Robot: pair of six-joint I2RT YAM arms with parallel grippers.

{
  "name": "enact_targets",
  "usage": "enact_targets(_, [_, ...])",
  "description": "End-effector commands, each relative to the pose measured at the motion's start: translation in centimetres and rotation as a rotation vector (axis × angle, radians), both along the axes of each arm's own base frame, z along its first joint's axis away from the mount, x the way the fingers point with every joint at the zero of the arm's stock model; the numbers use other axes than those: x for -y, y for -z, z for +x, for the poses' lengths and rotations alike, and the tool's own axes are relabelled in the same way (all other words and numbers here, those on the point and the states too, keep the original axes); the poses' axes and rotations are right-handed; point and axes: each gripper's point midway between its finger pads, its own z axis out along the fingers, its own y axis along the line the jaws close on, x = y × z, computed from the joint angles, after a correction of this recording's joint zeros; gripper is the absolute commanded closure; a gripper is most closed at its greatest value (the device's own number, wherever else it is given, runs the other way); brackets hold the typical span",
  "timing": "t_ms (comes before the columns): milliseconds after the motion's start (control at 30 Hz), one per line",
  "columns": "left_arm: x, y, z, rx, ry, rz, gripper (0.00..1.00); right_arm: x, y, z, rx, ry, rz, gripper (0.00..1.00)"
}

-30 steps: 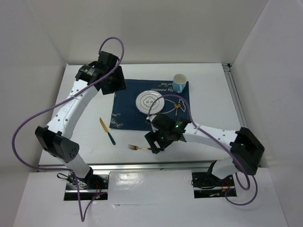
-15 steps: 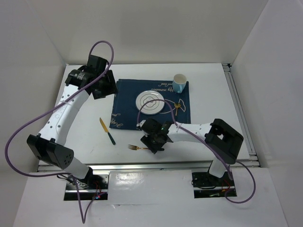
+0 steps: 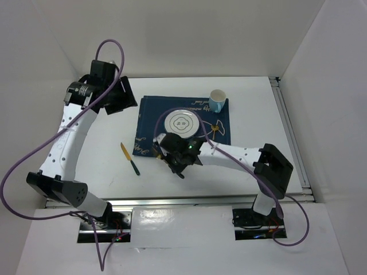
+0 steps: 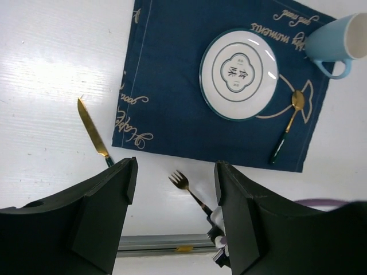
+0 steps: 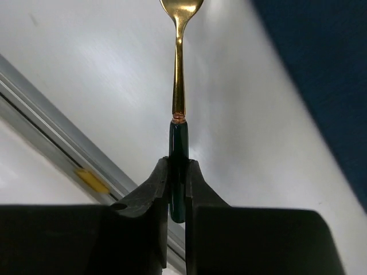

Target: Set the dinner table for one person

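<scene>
while left tool (image 4: 175, 183) gapes, right tool (image 5: 178, 172) clamps the fork (image 5: 179, 80).

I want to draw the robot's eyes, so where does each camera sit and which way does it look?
Top camera: above and behind the robot, looking down on the table; left arm and right arm show.
Left wrist camera: high on the left arm, looking down at the placemat, plate and cup; the open left gripper frames the bottom.
Right wrist camera: low over the table, looking along the fork; the right gripper is shut on its handle.
Shared: top and left wrist both show the plate.
</scene>
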Motion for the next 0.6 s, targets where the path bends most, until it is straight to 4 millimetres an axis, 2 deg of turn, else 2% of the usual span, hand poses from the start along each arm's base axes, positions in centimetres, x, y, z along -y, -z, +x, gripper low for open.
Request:
enact_targets(0, [-0.2,-3.5,-1.2,0.091,0.034,-0.031,0.27,-2.2,-3.3,3.6,0.006,0.139,0.083,1.00])
enact_targets(33, [-0.2,-3.5,-1.2,0.091,0.034,-0.031,0.27,-3.6,-4.6,4.8,0.006,0.175,0.132,1.00])
enact_targets(67, [0.0,-3.7,-1.1,0.100,0.041,-0.040,0.27,-4.4,-4.9,5.6,-0.026,0.241,0.165,1.00])
enact_targets(100, [-0.4,-3.6,-1.3,0.100,0.031,-0.039,0.27,-4.3,-3.1,7.1,-0.065,0.312,0.132,1.00])
enact_targets(133, [-0.4,-3.6,-1.3,0.100,0.031,-0.039,0.27,-5.8,-4.7,9.0,-0.054,0.350,0.182,1.00])
enact_targets(200, [-0.2,-3.0,-1.5,0.086,0.032,-0.051,0.26,-6.9,-4.5,11.8,-0.080,0.457,0.216,1.00])
enact_targets(233, [-0.2,-3.0,-1.7,0.087,0.032,-0.051,0.26,-7.4,-2.1,12.7,-0.120,0.488,0.189,1.00])
enact_targets(267, [-0.2,-2.5,-1.8,0.072,0.032,-0.048,0.26,-8.9,-3.8,14.5,-0.109,0.518,0.243,1.00])
enact_targets(300, [-0.8,-2.6,-2.0,0.077,0.008,-0.049,0.26,-9.1,-2.0,15.9,-0.149,0.584,0.244,1.00])
enact_targets(333, [-0.8,-2.8,-2.4,0.085,0.008,-0.050,0.26,-9.6,-2.0,16.9,-0.155,0.619,0.266,1.00])
enact_targets(367, [-1.1,-2.3,-2.6,0.074,-0.007,-0.048,0.26,-10.4,-3.2,18.2,-0.156,0.643,0.317,1.00])
enact_targets(433, [-1.2,-2.0,-3.0,0.083,-0.022,-0.052,0.25,-10.8,-2.3,19.8,-0.210,0.722,0.374,1.00])
enact_targets(500, [-1.4,-1.3,-3.9,0.074,-0.029,-0.057,0.23,-12.2,-3.0,21.2,-0.254,0.746,0.474,1.00])
enact_targets(533, [-1.6,-1.0,-3.9,0.076,-0.035,-0.050,0.23,-12.0,-1.7,21.8,-0.265,0.774,0.470,1.00])
enact_targets(567, [-1.6,-0.4,-4.0,0.059,-0.042,-0.053,0.23,-12.3,-1.7,22.1,-0.268,0.782,0.479,1.00])
